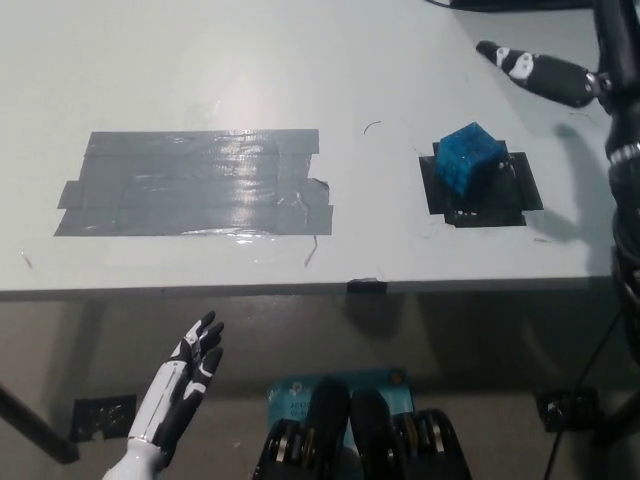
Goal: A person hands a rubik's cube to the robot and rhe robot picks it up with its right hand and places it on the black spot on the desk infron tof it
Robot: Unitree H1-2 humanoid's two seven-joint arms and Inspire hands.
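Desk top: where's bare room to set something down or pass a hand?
Bare: the wide strip beyond the grey tape patch, and the gap between it and the black spot. Crowded: the right end, where the rubik's cube sits on the spot and the right hand hovers beyond it.

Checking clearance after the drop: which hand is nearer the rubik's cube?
Right. The right hand hovers apart, up and right of the rubik's cube; the left hand hangs below the desk edge.

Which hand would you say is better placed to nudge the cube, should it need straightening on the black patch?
The right hand: it hovers open just beyond the Rubik's cube on the black patch. The left hand hangs open below the desk edge.
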